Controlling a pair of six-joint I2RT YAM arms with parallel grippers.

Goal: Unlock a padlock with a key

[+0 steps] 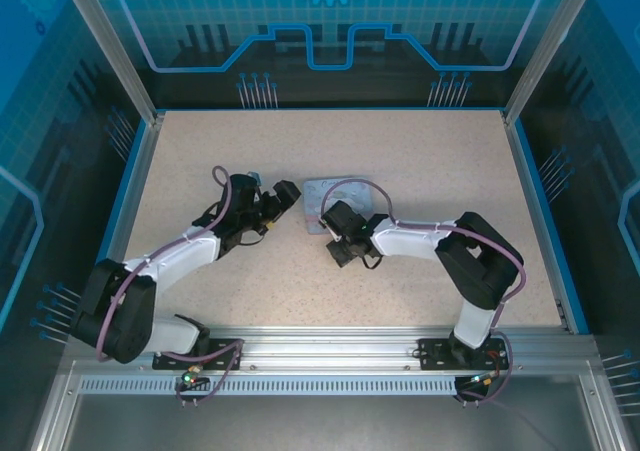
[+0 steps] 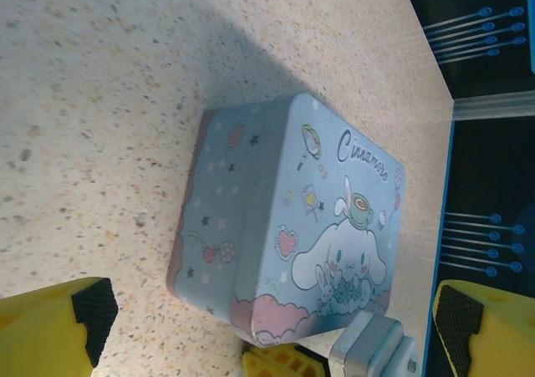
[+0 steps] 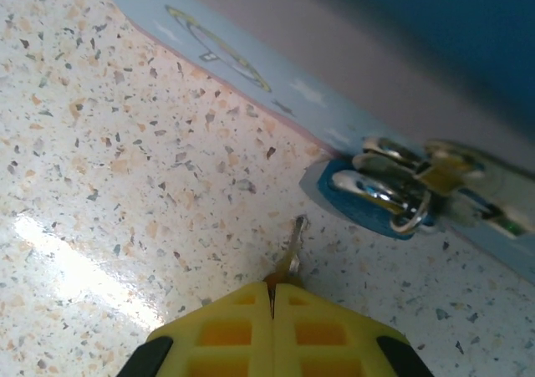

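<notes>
Right gripper (image 3: 272, 292): my two yellow fingers (image 3: 226, 331) are pressed flat together, no gap between the tips; pinched between them is the key (image 3: 292, 241), its thin blade sticking out past the tips toward the foot of the box (image 3: 251, 68); whether the blade tip touches the table (image 3: 125, 160) I cannot tell.

Padlock (image 3: 380, 189): lies right against the box's near side wall, shiny metal over a blue patch; key tip is near it but apart, not in it; from the left wrist I cannot make it out; the grey block (image 2: 372, 348) at the box's edge there is my right gripper's camera housing, with my right fingers just beside it.

Left gripper (image 2: 274, 314): spread fully wide; black pads (image 2: 94, 308) far apart at either side of the view; holds nothing, touches nothing; it hangs to the left of the box, aimed at it, the box lying in the span between the two fingers but farther on.

Box, from above (image 1: 322, 193): pale blue rectangular tin with a cartoon print, sits mid-table, flat on its base; lid (image 2: 334, 226) is on and seated all round; contents hidden, cannot tell what is inside.

Overhead: both arms reach in toward the box, left from the left, right from the near right; the two wrists are near each other, not touching.
</notes>
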